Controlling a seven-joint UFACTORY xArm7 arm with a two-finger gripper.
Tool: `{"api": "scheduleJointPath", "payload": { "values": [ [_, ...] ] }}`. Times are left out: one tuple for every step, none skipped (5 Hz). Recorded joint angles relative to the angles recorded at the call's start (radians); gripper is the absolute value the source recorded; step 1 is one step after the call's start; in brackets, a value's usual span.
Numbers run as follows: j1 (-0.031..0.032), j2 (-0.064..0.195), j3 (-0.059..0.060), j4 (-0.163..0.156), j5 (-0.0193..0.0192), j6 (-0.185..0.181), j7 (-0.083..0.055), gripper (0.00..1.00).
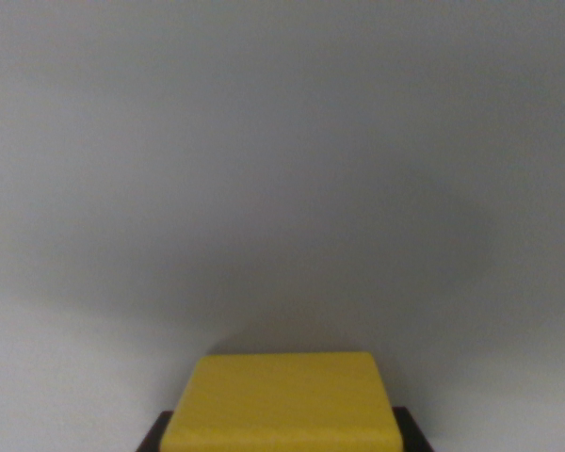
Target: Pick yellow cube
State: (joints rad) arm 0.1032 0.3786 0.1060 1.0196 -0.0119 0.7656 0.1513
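Yellow cube fills the bottom centre of the wrist view, its top face broad and flat, its near edge cut off by the lower border of the frame. Dark corners stick out from under it on the wrist view's left and right, low in the picture; they may be parts of the fingers or of the mount beneath the camera, but the frame is too soft to say which. Behind the cube there is only a plain pale grey surface, evenly lit, with a broad soft shadow spreading above the cube. Whether that surface is the table seen from close above or a backdrop cannot be told, and so it cannot be told whether the cube is resting down or lifted. The fingers themselves do not show clearly, so I cannot tell if they stand apart, together, or clamped on the cube. My reading is that the cube sits right at the grasping point, very near the camera. The risk from here follows from that doubt: if the hold is shallow or off-centre, the smooth faces could let the cube slip or twist out when the arm rises, and a fast lift would make that more likely.
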Motion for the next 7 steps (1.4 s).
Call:
{"api": "scheduleJointPath", "payload": {
  "values": [
    [-0.0002, -0.003, 0.000, 0.007, 0.0004, 0.010, 0.000, 1.00],
    [-0.0002, -0.003, 0.000, 0.007, 0.0004, 0.010, 0.000, 1.00],
    [-0.0004, -0.008, 0.000, 0.018, 0.0010, 0.026, 0.000, 1.00],
    [-0.0004, -0.008, 0.000, 0.018, 0.0010, 0.026, 0.000, 1.00],
    [-0.0007, -0.015, 0.001, 0.032, 0.0017, 0.047, 0.000, 1.00],
    [-0.0007, -0.015, 0.001, 0.032, 0.0017, 0.047, 0.000, 1.00],
    [-0.0011, -0.023, 0.001, 0.049, 0.0026, 0.072, 0.000, 1.00]
  ]
}}
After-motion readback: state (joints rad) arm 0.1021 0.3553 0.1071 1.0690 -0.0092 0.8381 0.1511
